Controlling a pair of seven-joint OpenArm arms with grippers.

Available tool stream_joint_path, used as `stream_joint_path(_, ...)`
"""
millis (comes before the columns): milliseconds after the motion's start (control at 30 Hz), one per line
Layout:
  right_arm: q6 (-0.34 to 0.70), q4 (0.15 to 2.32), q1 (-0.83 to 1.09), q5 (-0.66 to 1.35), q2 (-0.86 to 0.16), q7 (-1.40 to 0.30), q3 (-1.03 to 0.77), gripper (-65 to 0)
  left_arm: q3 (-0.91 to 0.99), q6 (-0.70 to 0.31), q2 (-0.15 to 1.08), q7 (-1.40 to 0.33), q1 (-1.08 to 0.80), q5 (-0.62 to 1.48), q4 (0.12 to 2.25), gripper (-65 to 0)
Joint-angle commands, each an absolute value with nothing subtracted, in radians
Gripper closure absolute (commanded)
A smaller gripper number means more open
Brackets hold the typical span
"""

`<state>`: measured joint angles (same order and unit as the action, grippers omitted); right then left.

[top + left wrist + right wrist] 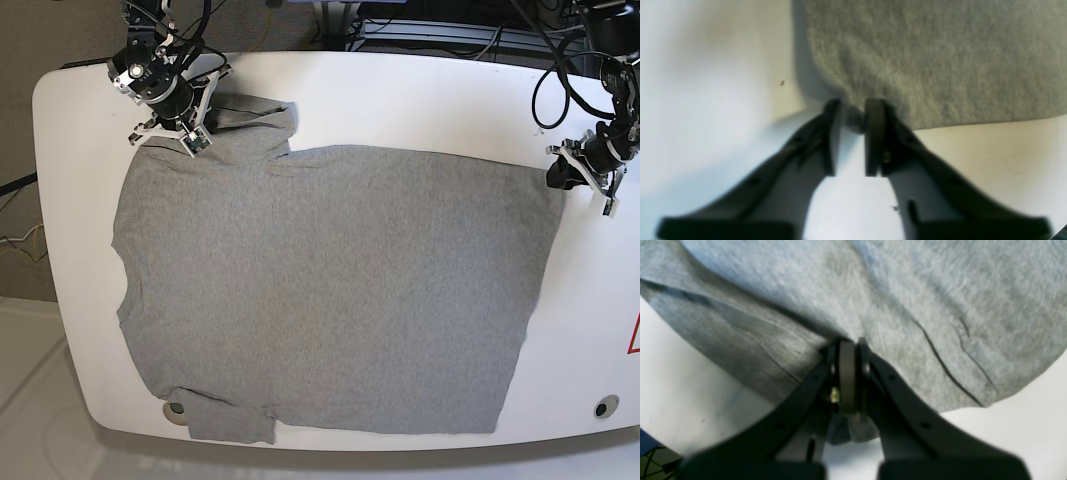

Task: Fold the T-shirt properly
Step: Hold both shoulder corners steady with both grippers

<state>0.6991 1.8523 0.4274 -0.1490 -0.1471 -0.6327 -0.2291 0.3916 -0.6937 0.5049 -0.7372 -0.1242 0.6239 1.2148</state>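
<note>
The heather-grey T-shirt (330, 290) lies spread flat on the white table (420, 100), plain side up, with its collar end at the left. My right gripper (185, 140) is at the far left shoulder, beside the folded-in sleeve (255, 120). In the right wrist view it (849, 350) is shut on a fold of the T-shirt (907, 306). My left gripper (553, 178) is at the shirt's far right corner. In the left wrist view its jaws stand close together (852, 115), with the corner of the grey cloth (940, 60) bunched between the tips.
The table's rounded edge runs close to the shirt's near side. Black cables (545, 90) hang at the back right. A small round hole (600, 407) sits near the front right corner. A dark patterned floor patch (653, 456) shows past the table's edge.
</note>
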Motion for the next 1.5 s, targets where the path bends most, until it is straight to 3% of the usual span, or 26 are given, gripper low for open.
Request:
stream_joint_path(0, 0.698, 1.867, 0.424, -0.141, -0.155, -0.635, -0.235, 0.0, 0.397, -0.698, 0.524, -0.716, -0.118, 0.641, 1.235, -4.8)
stream_joint_path(333, 0.698, 1.869, 0.423, -0.141, -0.156, -0.634, -0.234, 0.0, 0.407, -0.698, 0.515, -0.712, -0.124, 0.625, 1.263, -5.1)
stream_joint_path(667, 0.698, 1.866, 0.423, -0.145, -0.156, -0.629, -0.234, 0.0, 0.405, -0.698, 0.514, -0.699, -0.128, 0.611, 1.236, -11.2)
stream_joint_path(733, 0.698, 1.862, 0.423, -0.144, -0.158, -0.627, -0.234, 0.0, 0.400, -0.698, 0.515, -0.683, -0.137, 0.608, 1.238, -9.9)
stream_joint_path(867, 0.698, 1.864, 0.421, -0.143, -0.160, -0.628, -0.233, 0.0, 0.398, -0.698, 0.513, -0.681, -0.142, 0.602, 1.241, 0.0)
stream_joint_path(1467, 0.698, 1.864, 0.421, -0.135, -0.161, -0.623, -0.240, 0.0, 0.407, -0.698, 0.531, -0.702, -0.127, 0.604, 1.243, 0.0)
